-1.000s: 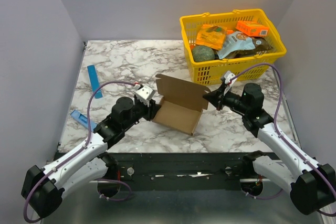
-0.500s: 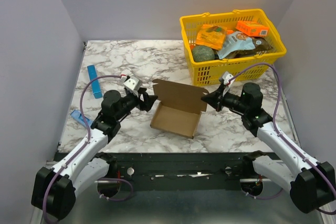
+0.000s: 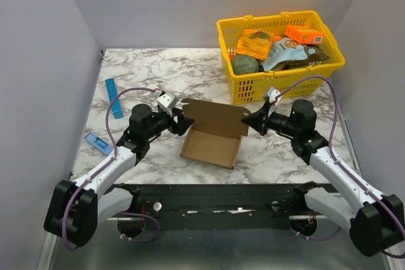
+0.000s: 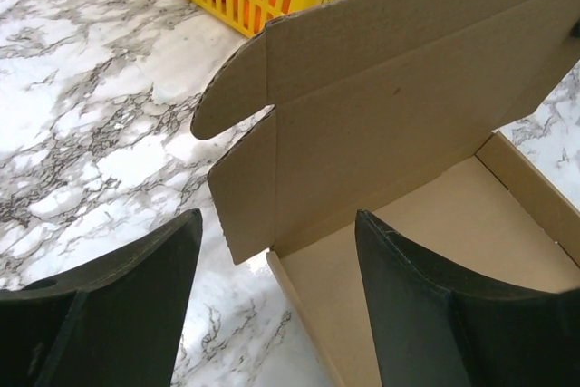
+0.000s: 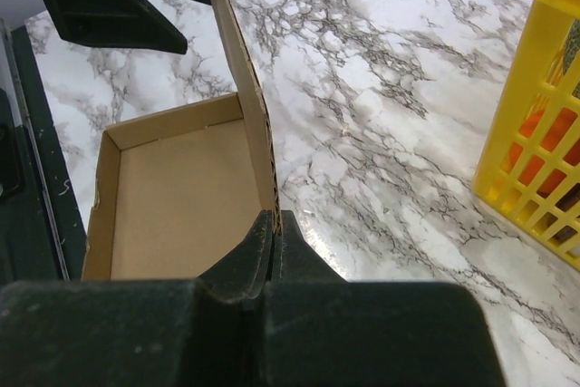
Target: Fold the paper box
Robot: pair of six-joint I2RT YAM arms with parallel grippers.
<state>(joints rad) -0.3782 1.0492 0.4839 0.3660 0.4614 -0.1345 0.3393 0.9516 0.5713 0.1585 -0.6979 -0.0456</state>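
Note:
The paper box (image 3: 211,146) is a brown cardboard tray hanging above mid-table, its lid (image 3: 215,116) standing upright along the far side. My right gripper (image 3: 250,120) is shut on the lid's right edge; in the right wrist view the cardboard edge (image 5: 256,129) runs straight into the closed fingertips (image 5: 292,246). My left gripper (image 3: 180,123) hangs open just left of the box, touching nothing. In the left wrist view its dark fingers (image 4: 136,305) frame the box's left corner, where a side flap (image 4: 245,188) and a rounded lid tab (image 4: 231,88) stick out.
A yellow basket (image 3: 278,55) with orange packets and a green ball stands at the back right, close behind the right gripper. A thin blue strip (image 3: 113,97) and a blue packet (image 3: 98,142) lie at the left. Grey walls enclose the table.
The left gripper opened, let go of the box's left side and moved slightly toward the far side. The tray sank a little but still hangs above the table. The right gripper stayed shut on the lid.

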